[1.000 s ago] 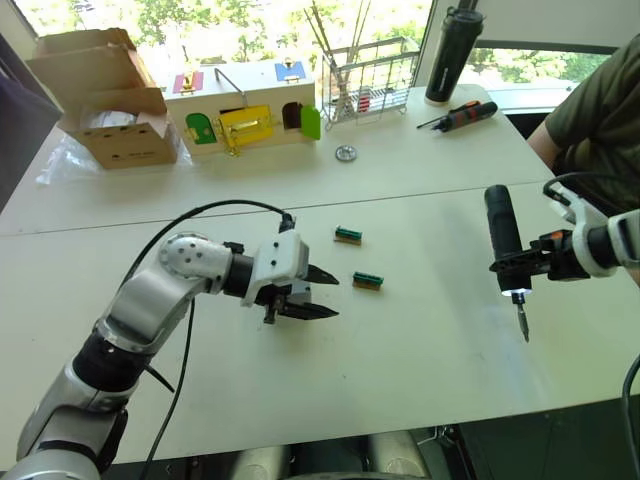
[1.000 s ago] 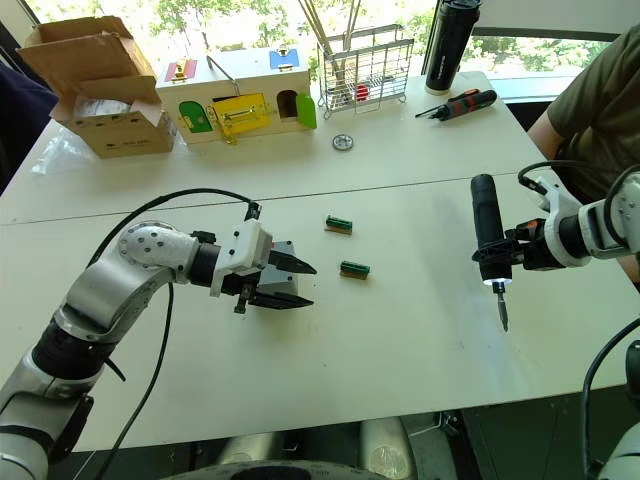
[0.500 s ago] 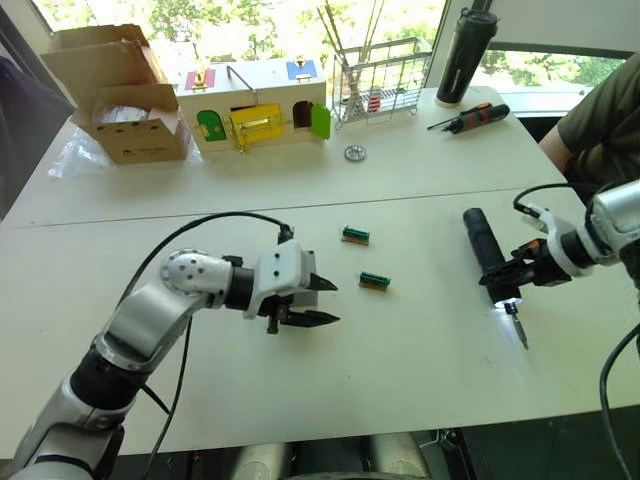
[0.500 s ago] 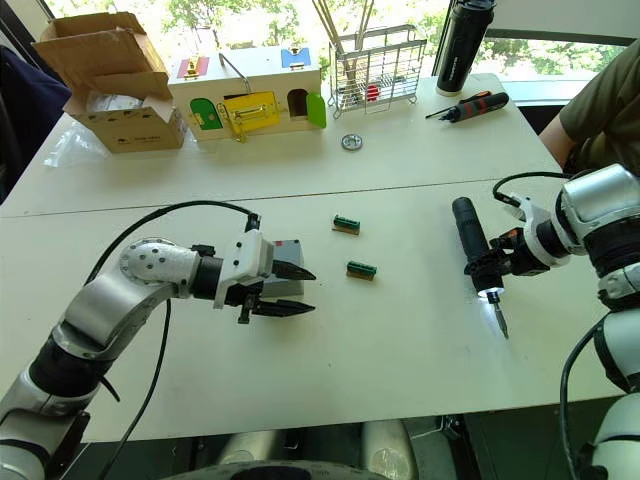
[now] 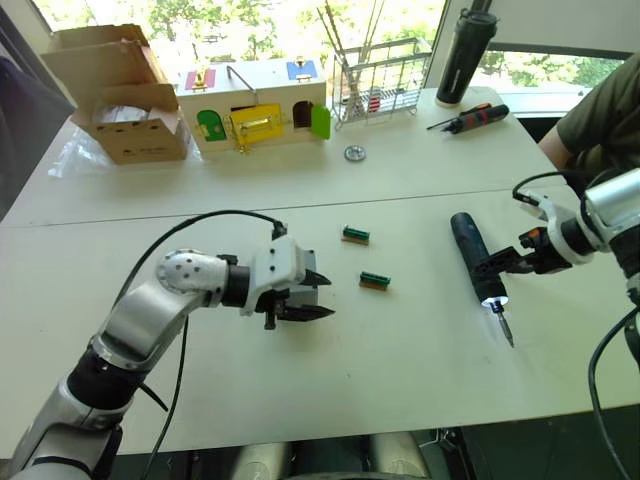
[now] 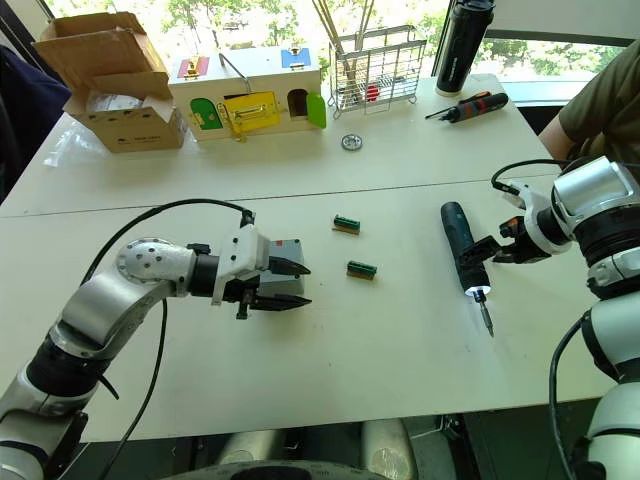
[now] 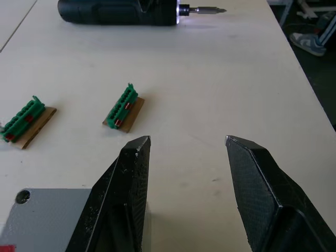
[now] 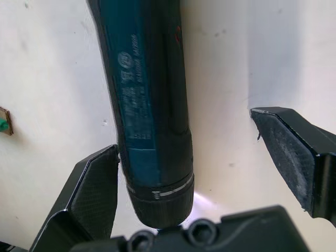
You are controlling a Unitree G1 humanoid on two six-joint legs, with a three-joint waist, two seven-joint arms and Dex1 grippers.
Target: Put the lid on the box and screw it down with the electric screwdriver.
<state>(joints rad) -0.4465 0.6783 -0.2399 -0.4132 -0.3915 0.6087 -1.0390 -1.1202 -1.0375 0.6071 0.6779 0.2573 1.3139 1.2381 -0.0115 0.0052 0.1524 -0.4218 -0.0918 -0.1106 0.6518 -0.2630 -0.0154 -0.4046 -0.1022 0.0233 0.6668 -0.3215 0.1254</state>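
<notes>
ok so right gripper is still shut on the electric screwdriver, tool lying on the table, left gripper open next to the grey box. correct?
Not quite: the right gripper is open. In the right wrist view its fingers stand apart around the electric screwdriver, which lies on the table. The left gripper is open by the grey box, as you say.

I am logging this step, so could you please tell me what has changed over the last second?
The right gripper lowered the electric screwdriver from just above the table to lying on it, then opened and let it go. The left gripper stayed open beside the grey box, and the two green connectors did not move.
</notes>
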